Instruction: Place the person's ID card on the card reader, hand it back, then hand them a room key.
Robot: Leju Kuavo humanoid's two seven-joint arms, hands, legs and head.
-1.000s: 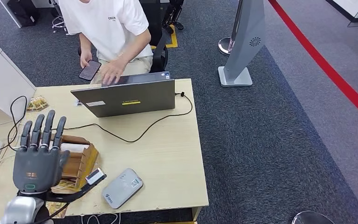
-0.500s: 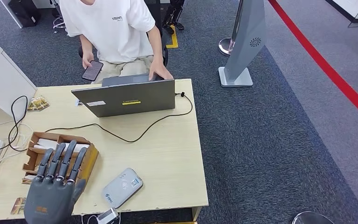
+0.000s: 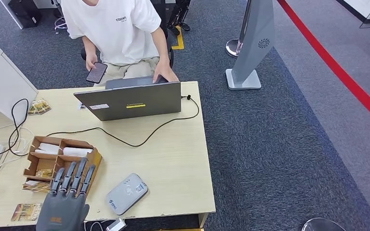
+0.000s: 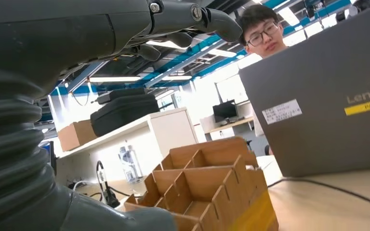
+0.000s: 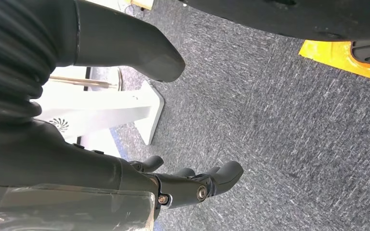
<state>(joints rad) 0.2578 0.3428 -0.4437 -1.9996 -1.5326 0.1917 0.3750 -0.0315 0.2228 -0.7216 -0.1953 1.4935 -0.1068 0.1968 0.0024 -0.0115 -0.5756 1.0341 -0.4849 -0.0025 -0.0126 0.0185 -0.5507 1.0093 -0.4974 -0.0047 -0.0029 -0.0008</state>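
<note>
Waiting at the near left of the desk for an ID card that cannot be seen yet

Starting at the left, the left robot hand (image 3: 63, 204) hovers empty with its fingers apart and straight, just near of the wooden card box (image 3: 61, 161). To its right the card reader (image 3: 126, 193) lies bare on the desk (image 3: 173, 154). At the far edge, the person (image 3: 120, 33) holds a phone (image 3: 96, 72) behind the laptop (image 3: 130, 100). The right robot hand (image 5: 192, 185) hangs over the carpet, empty, fingers loosely curled. Best to keep the palm clear of the reader until a card is offered.
</note>
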